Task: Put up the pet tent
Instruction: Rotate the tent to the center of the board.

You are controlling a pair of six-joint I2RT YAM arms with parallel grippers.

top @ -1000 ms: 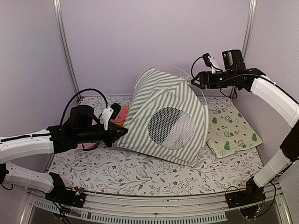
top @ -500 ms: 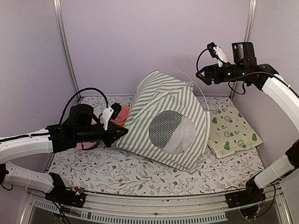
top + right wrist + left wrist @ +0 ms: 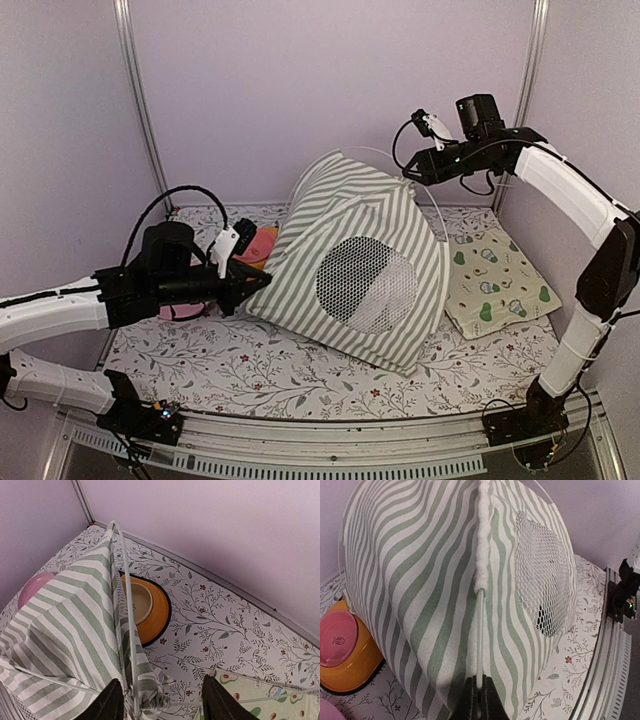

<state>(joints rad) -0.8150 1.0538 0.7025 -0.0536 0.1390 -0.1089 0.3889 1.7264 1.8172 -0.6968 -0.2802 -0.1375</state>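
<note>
The pet tent [image 3: 350, 265], sage-green and white striped with a round mesh window [image 3: 365, 280], stands tilted on the floral table cover. My left gripper [image 3: 258, 280] is at its lower left corner, shut on a thin white pole [image 3: 480, 630] that comes out of a white sleeve in the fabric. My right gripper [image 3: 412, 172] hovers at the tent's peak. In the right wrist view that gripper [image 3: 165, 702] stands open, its fingers on either side of the bunched peak fabric [image 3: 162, 700] and a bent pole [image 3: 127, 605]. The lace door curtain is hidden.
An orange double pet bowl [image 3: 262, 243] lies behind the tent's left side, with a pink dish [image 3: 32, 587] next to it. A pale yellow avocado-print mat [image 3: 495, 280] lies at the right. Purple walls and metal uprights [image 3: 140, 100] close in the back and sides.
My right gripper rose away to the right, then came back down left onto the tent's peak, jaws narrower than half a second ago. The left gripper keeps its hold, shifted slightly left.
</note>
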